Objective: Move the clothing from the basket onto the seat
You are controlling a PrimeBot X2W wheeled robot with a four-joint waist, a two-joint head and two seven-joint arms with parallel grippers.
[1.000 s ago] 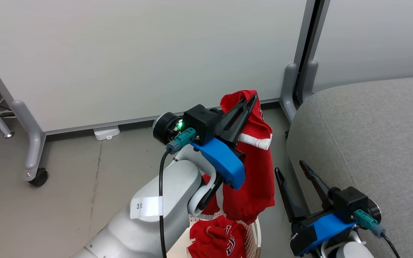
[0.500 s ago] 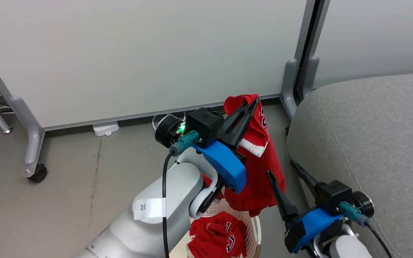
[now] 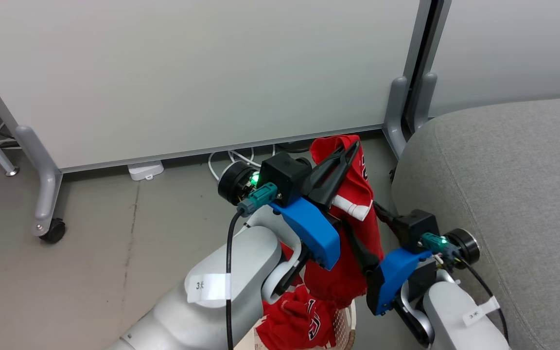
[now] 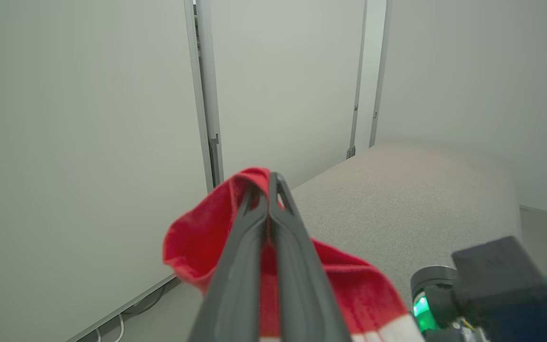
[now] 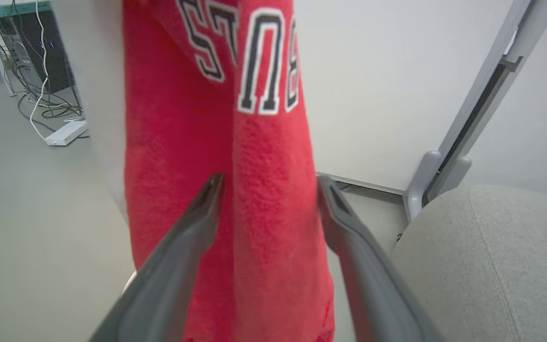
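My left gripper (image 3: 352, 147) is shut on the top of a red jersey (image 3: 355, 182), one piece of the clothing, which hangs down over the basket (image 3: 345, 316). In the left wrist view the left gripper (image 4: 269, 183) pinches that red cloth (image 4: 193, 242). My right gripper (image 3: 361, 218) is open, its fingers on either side of the hanging jersey. The right wrist view shows the right gripper (image 5: 268, 184) straddling the lettered jersey (image 5: 264, 142). A second red jersey (image 3: 299, 321) lies crumpled in the basket. The grey seat (image 3: 503, 194) is just to the right.
White partition panels (image 3: 187, 73) stand behind on grey feet (image 3: 42, 184) with a castor (image 3: 52, 231). A white power strip (image 3: 145, 171) and cables (image 3: 231, 158) lie on the floor along the panel. The seat's rounded edge (image 5: 492, 247) is close beside my right arm.
My right gripper has moved left from beside the seat until its open fingers straddle the hanging jersey. The left gripper still holds the jersey in about the same place.
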